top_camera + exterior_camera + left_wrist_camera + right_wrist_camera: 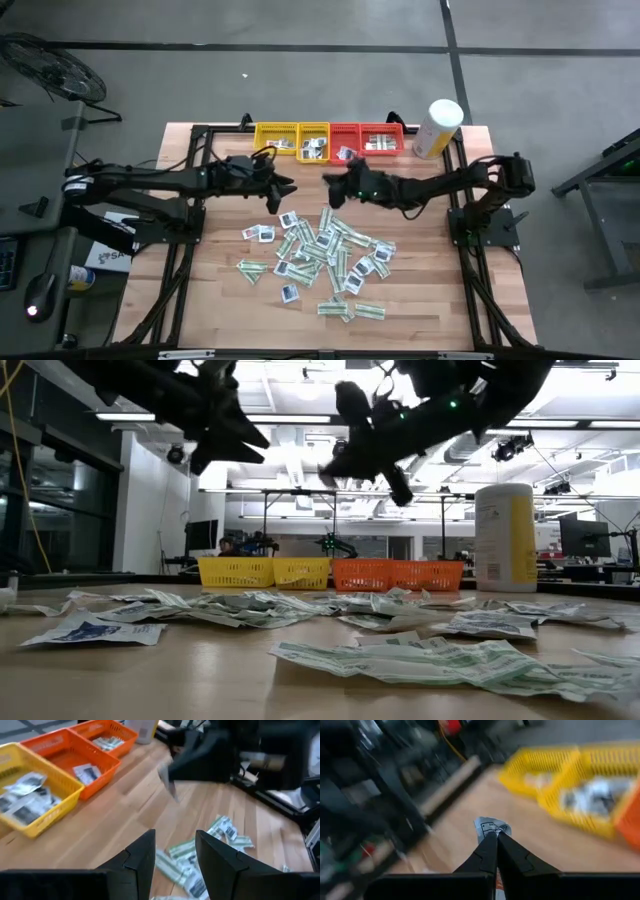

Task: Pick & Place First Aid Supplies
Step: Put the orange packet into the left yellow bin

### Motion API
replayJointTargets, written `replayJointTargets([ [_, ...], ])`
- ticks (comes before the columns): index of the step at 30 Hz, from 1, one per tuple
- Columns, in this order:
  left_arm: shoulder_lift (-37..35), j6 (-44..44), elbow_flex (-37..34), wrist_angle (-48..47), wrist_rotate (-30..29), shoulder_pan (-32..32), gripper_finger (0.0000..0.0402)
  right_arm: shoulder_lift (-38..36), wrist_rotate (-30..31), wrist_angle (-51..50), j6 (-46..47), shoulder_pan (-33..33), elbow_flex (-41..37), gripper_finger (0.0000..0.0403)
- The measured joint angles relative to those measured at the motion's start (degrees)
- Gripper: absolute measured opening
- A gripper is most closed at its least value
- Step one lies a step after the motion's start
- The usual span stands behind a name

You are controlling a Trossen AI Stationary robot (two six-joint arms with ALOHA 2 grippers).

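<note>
Nearest, the loose packets (320, 258) lie scattered over the table's (215, 300) middle, below both arms. Above them the right gripper (333, 192) is pinched tight on 1 small packet (491, 827), held clear of the wood. Its likely goal, the trays (330, 140), lies beyond it toward the far edge; I judge the yellow pair nearest its tips. The left gripper (285, 187) hovers alongside, fingers (140, 857) parted and holding nothing.

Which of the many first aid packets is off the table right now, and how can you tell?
The small white packet pinched between the right gripper's shut fingers, held in the air near the trays; all others lie on the table or in trays.
</note>
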Motion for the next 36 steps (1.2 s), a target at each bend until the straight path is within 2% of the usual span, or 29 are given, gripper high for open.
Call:
replayJointTargets([
  [6,5.94,-0.02,-0.02,9.79,-0.01,0.00,0.0140,-0.07,-1.57,11.12,-3.73,-2.20,0.02,0.0001],
  [13,10.83,-0.04,0.00,23.74,-1.27,-0.02,0.0140,-0.10,-4.60,12.45,-7.12,-2.93,0.04,0.0001],
  [16,11.86,-0.04,0.37,24.61,-3.56,-0.02,0.0140,-0.10,-5.44,12.48,-7.50,-2.92,0.04,0.0001],
  [32,18.82,-1.48,5.26,26.81,-4.13,0.09,0.0140,-0.14,-9.31,15.37,-9.93,-2.91,0.11,0.0002],
  [36,19.26,-1.61,5.60,26.35,-6.54,0.09,0.0138,-0.14,-11.09,15.35,-10.07,-2.91,0.11,0.0001],
])
